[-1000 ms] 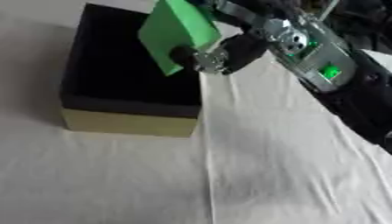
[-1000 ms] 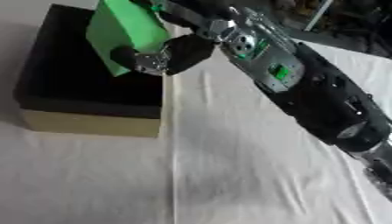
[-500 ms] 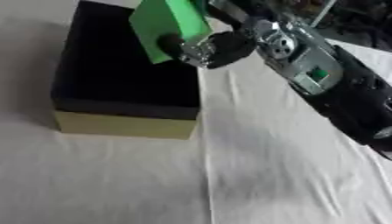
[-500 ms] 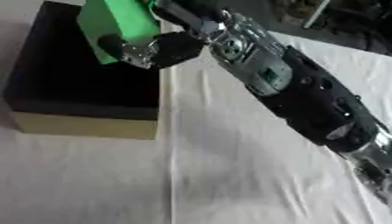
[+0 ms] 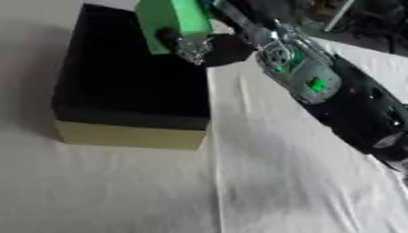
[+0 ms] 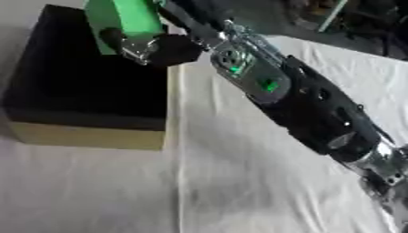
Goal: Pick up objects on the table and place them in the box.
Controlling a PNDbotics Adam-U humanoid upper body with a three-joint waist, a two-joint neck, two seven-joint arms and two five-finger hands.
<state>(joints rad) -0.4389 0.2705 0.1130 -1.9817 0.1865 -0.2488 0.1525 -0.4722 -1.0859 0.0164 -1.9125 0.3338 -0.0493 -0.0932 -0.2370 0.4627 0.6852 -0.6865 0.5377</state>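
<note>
— What do the fingers (image 5: pixel 194 45) of the right hand (image 5: pixel 213 47) hold?
— They pinch the green block (image 5: pixel 171 20), upright, above the box (image 5: pixel 127 86)'s far right corner, over its dark opening. The worktop (image 5: pixel 279 182) stretches below.

Motion blur smears the robot's black right hand (image 5: pixel 209 46), whose fingers cover the lower edge of the thick bright-green object (image 5: pixel 170 20); that object's top is cut off by the upper edge.

Green object (image 5: pixel 170 20), black-lined tan box (image 5: pixel 127 134), white tablecloth (image 5: pixel 279 182).
</note>
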